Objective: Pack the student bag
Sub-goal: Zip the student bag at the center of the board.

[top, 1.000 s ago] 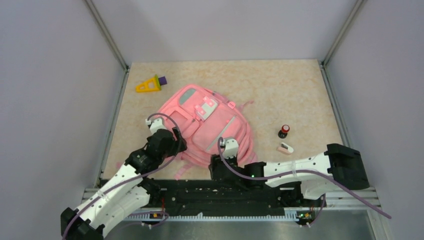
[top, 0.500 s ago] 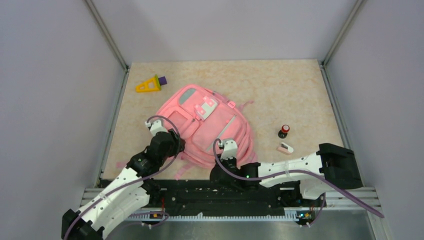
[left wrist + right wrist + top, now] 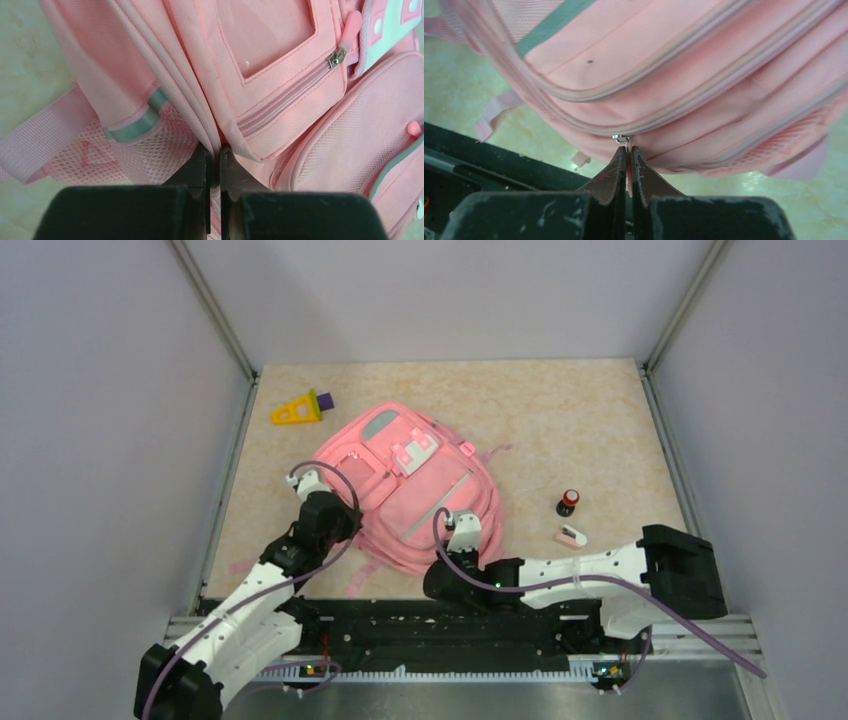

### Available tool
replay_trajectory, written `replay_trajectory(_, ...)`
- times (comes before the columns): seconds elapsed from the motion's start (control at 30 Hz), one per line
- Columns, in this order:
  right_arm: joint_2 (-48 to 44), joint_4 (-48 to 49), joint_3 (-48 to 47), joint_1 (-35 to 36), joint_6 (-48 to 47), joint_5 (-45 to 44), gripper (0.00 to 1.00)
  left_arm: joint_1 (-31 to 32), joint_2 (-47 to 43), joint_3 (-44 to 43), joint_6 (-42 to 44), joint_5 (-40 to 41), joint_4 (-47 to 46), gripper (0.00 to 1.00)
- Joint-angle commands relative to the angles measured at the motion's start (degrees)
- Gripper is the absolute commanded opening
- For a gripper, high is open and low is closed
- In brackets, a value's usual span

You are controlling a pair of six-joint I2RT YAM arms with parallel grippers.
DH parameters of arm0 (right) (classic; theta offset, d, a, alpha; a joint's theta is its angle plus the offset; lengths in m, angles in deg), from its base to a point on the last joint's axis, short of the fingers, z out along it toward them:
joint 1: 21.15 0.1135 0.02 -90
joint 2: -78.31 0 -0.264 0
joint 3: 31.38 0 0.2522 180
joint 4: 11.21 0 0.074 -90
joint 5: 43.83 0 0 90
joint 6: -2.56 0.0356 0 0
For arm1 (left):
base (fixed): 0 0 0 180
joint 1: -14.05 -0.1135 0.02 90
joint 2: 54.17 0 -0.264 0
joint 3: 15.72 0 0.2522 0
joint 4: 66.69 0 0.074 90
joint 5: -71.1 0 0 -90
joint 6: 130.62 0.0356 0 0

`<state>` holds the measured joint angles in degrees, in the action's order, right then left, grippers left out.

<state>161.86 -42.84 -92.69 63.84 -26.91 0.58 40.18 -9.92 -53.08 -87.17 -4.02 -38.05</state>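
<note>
Student bag (image 3: 410, 490) lies flat at centre of the top view, on the beige table (image 3: 560, 420). Left gripper (image 3: 214, 150), fingers pressed together, pinches a fabric fold on the bag's left side. Right gripper (image 3: 626, 152) pinches the zipper pull (image 3: 622, 139) at the bag's lower edge. Yellow toy (image 3: 297, 410) upper left; small bottle (image 3: 568, 502) right.

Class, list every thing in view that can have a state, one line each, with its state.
Student bag: lying flat, front pocket zipped shut.
Left gripper: fingers shut on a fold of the bag.
Right gripper: fingers shut on a zipper pull.
Small bottle: upright, red top.
</note>
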Motion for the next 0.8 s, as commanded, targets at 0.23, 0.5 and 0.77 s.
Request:
replay_trajectory(0.23,-6.73,-3.39,2.98,-9.17,-17.00,0.41,0.00,-7.48,5.59,-4.34,11.68,1.62,-4.68,0.00)
replay_trajectory(0.5,-6.83,5.93,4.15,-19.44,-34.01,3.05,0.00,-7.91,9.03,-7.44,18.11,1.79,-6.85,0.00)
replay_trajectory(0.77,-5.44,19.45,6.94,-29.60,-44.40,6.60,0.00,-8.53,13.68,-9.81,20.92,3.03,-8.74,0.00)
